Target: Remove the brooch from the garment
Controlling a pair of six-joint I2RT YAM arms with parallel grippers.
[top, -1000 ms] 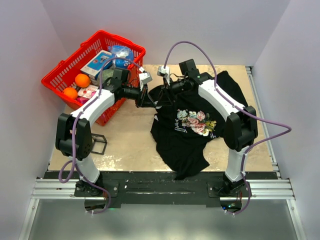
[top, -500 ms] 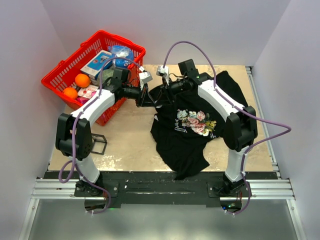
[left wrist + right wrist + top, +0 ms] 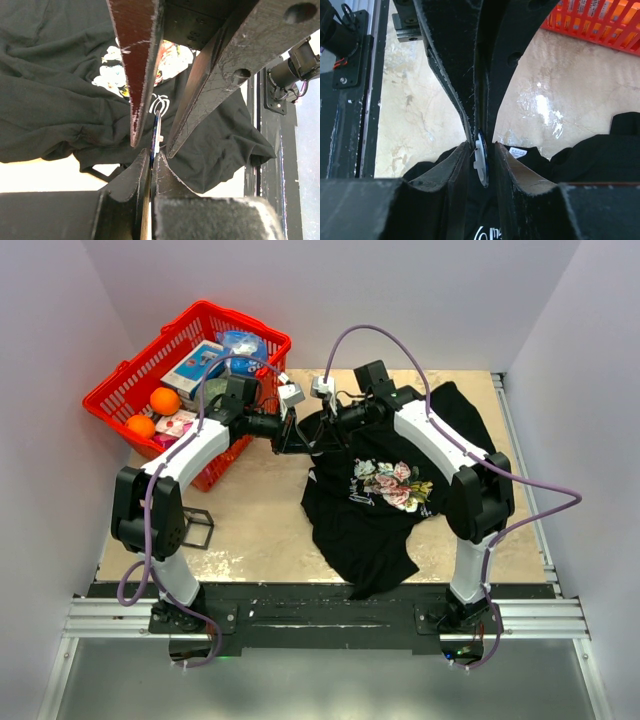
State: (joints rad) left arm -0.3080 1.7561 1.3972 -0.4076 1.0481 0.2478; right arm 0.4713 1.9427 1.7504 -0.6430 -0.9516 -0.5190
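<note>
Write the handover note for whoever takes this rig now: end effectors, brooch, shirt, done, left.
Left end effector: shut on the brooch, pinching its edge.
Right end effector: open narrowly, fingers flanking the same brooch, not clamped.
Garment: on the table, one edge reaching to where the end effectors meet.
Done: brooch reached and gripped.
Left: cannot tell whether it is free of the cloth; probably pull it clear and set it down.
</note>
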